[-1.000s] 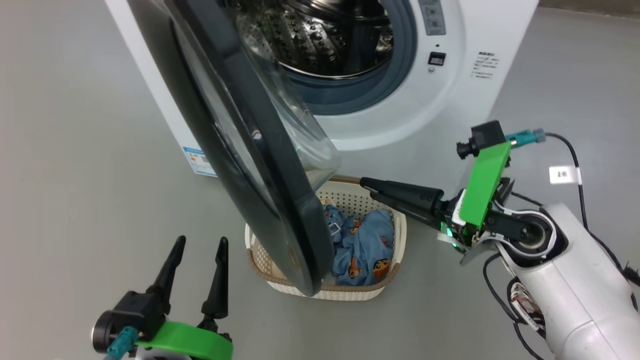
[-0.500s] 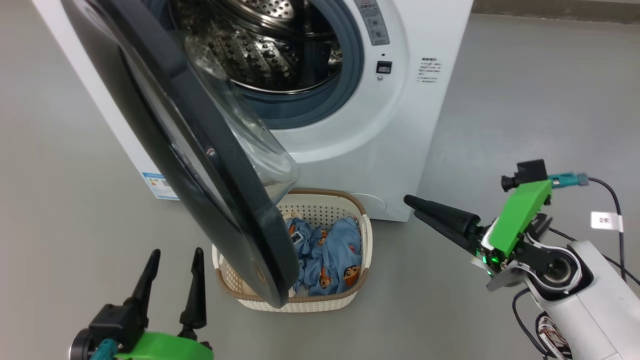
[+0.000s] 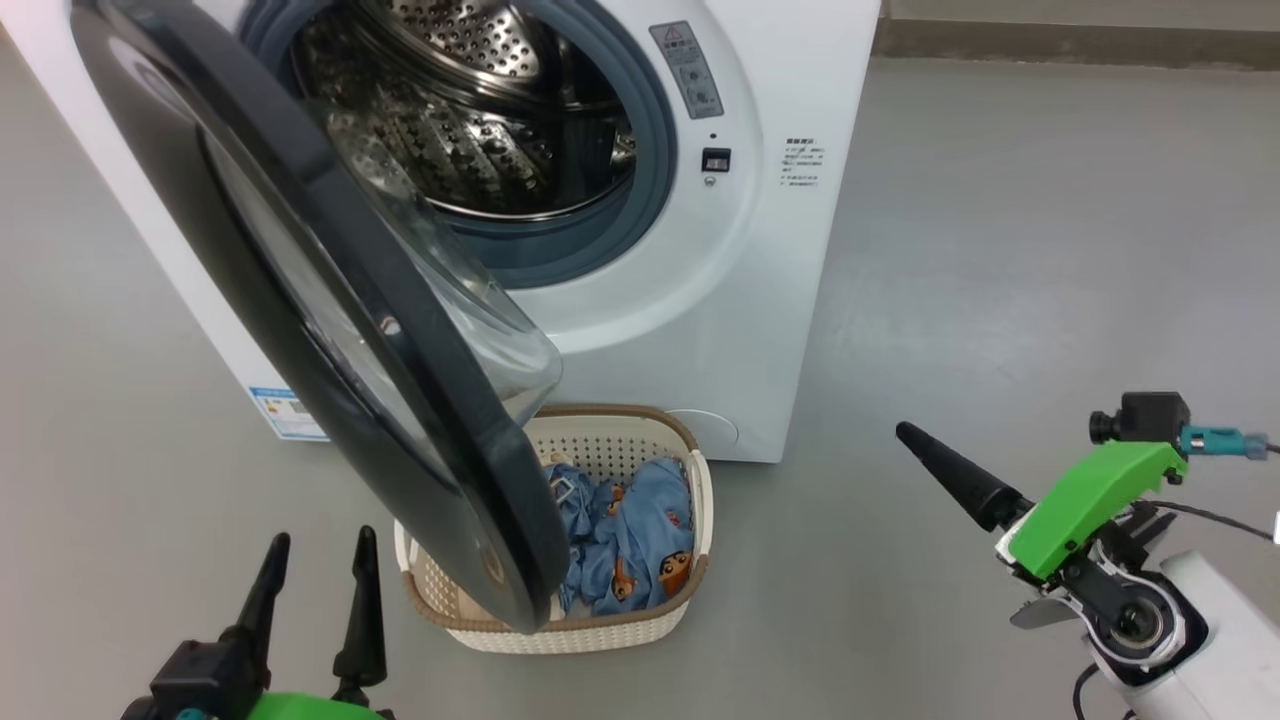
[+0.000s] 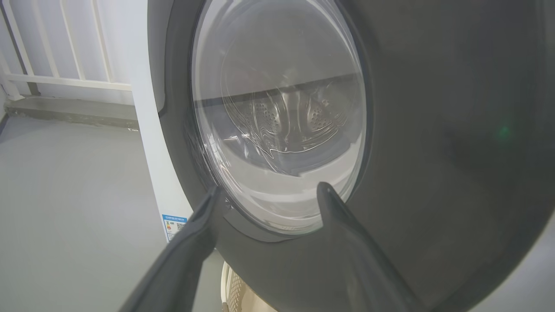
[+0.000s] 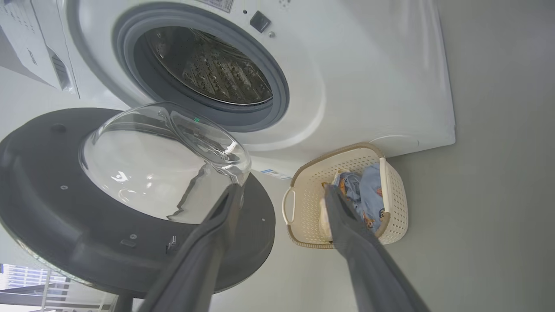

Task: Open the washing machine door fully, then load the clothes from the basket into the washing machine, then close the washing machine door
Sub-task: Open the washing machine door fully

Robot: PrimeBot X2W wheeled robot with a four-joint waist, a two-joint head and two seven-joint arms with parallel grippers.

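Both grippers are released and empty. The left gripper (image 3: 322,537) sits at the lower left of the head view, fingers spread and pointing up. The right gripper (image 3: 910,437) is at the right, pointing up-left.

The washing machine door (image 3: 330,330) stands only part open. It slants from the upper left down to the middle of the frame and hides the left half of the basket (image 3: 640,625), where the clothes (image 3: 630,545) lie. Its outer face is up and right of the left gripper, which is the nearer one, so I judge that pushing the door wider comes next.

The left wrist view shows that black face and window straight ahead. The right wrist view shows the door's inner glass bowl and the whole basket.
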